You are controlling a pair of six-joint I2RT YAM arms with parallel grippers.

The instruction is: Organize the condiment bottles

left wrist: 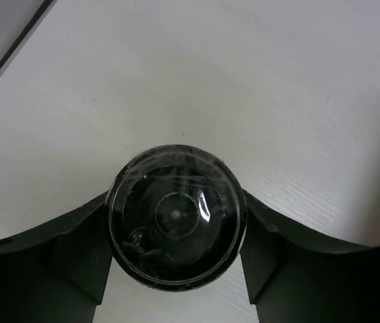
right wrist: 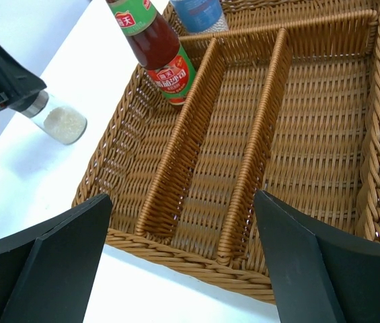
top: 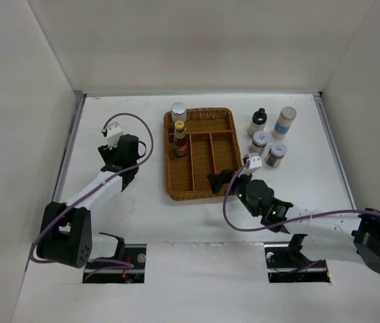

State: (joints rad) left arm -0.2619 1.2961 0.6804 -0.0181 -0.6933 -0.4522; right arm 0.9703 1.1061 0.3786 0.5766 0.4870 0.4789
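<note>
My left gripper (top: 129, 149) stands left of the brown wicker tray (top: 176, 190). It is shut on a small round jar (left wrist: 175, 215), seen end-on between the fingers. In the right wrist view this jar (right wrist: 60, 121) has a silver lid and white grains. In the tray's far left part stand a silver-lidded jar (top: 178, 111) and a yellow-capped dark sauce bottle (top: 180, 138), also in the right wrist view (right wrist: 156, 47). Right of the tray stand a black-capped bottle (top: 258, 120), a blue-banded pale jar (top: 284, 122) and two red-labelled shakers (top: 259, 142) (top: 276, 154). My right gripper (top: 220, 180) (right wrist: 183, 262) is open and empty over the tray's near edge.
The tray (right wrist: 196, 262) has long lengthwise compartments with woven dividers (right wrist: 257, 148). White walls close in the table on the left, far and right sides. The arm bases sit at the near edge.
</note>
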